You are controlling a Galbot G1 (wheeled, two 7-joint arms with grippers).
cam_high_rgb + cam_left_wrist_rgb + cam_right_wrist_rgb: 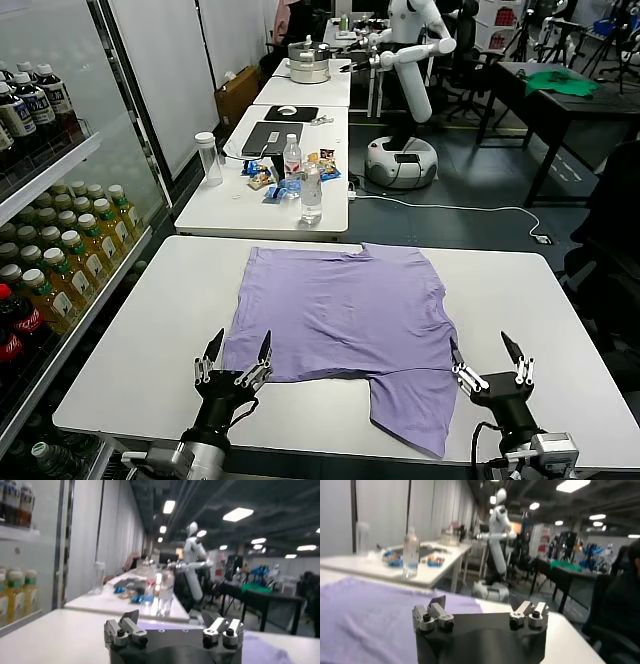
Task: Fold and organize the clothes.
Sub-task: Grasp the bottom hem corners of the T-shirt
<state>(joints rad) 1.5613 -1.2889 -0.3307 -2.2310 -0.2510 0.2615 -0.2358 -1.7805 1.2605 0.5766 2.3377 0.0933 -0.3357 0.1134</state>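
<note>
lavender t-shirt (pixel 345 325) lies spread between the open left end effector (pixel 238 352) and open right end effector (pixel 490 357).

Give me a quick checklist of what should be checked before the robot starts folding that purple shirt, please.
1. Light purple thin-fabric T-shirt lies on the white table: ok.
2. Shirt spread flat: not ok, the near right part hangs askew toward the table's front edge, with wrinkles.
3. Left gripper open and empty, at the shirt's near left corner: ok.
4. Right gripper open and empty, just right of the shirt's near right part: ok.
5. Nothing lying on the shirt: ok.
6. Whether either gripper touches the fabric: cannot tell.
</note>
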